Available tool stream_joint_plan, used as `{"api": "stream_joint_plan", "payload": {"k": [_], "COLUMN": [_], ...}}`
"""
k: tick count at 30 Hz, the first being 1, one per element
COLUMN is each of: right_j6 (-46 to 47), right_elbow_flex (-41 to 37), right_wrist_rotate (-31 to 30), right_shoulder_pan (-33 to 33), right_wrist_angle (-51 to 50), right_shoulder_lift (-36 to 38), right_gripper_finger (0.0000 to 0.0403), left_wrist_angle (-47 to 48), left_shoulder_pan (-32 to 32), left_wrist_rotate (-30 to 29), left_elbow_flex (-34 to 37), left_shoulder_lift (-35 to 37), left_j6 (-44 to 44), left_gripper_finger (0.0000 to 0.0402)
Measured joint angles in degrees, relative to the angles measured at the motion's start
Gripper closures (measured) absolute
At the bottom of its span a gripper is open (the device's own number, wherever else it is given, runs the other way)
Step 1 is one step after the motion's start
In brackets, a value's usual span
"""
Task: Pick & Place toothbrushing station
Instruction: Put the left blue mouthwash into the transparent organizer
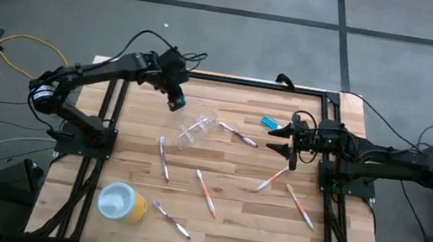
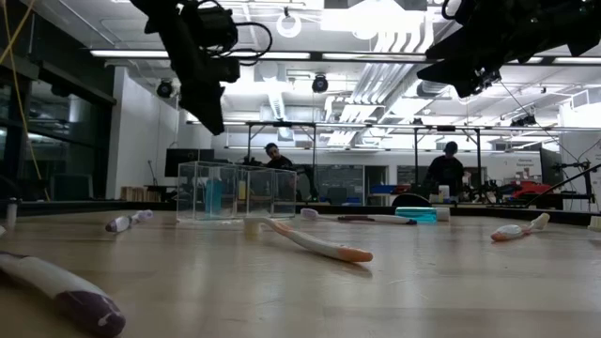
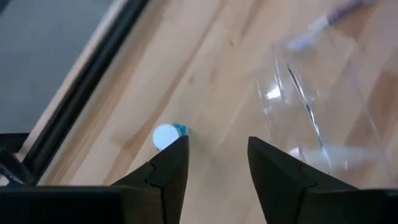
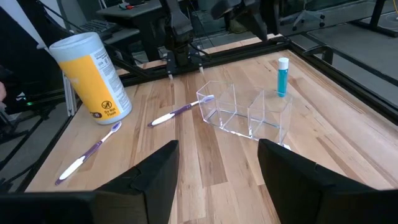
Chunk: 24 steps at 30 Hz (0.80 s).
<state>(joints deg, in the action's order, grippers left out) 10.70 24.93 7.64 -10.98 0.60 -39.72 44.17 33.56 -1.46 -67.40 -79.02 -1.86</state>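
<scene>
- From above I see the left gripper over the table's far left part, just beside the clear plastic organizer; a blue tube lies toward the far right edge, toothbrushes are scattered across the middle, and the yellow canister lies near the near left corner.
- Level with the table, I see the organizer standing with a blue tube behind its clear walls, and an orange-tipped toothbrush lying in front of it.
- On my left wrist camera the fingers stand parted, gripping nothing, above a white-capped blue tube.
- On my right wrist camera the right gripper is spread wide and empty, facing the organizer and a purple toothbrush.
</scene>
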Motion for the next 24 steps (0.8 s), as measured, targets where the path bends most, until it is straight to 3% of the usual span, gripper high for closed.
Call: {"api": "stream_joint_plan", "payload": {"k": [5, 21, 24], "right_j6": [0.0, 0.0, 0.0], "right_elbow_flex": [0.0, 0.0, 0.0], "right_wrist_rotate": [0.0, 0.0, 0.0], "right_shoulder_pan": [0.0, 0.0, 0.0], "right_wrist_angle": [0.0, -0.1, 0.0], "right_shoulder_lift": [0.0, 0.0, 0.0], "right_gripper_finger": [0.0192, 0.0192, 0.0192], "left_wrist_angle": [-2.0, -0.5, -1.0], "left_shoulder_pan": [-1.5, -4.1, -5.3], "left_wrist_rotate": [-6.4, -5.6, -5.4], "left_elbow_flex": [0.0, 0.0, 0.0], "left_shoulder_lift": [-0.2, -2.2, -2.2], "left_j6": [18.1, 43.7, 52.1], "left_gripper_finger": [0.0240, 0.0239, 0.0239]}}
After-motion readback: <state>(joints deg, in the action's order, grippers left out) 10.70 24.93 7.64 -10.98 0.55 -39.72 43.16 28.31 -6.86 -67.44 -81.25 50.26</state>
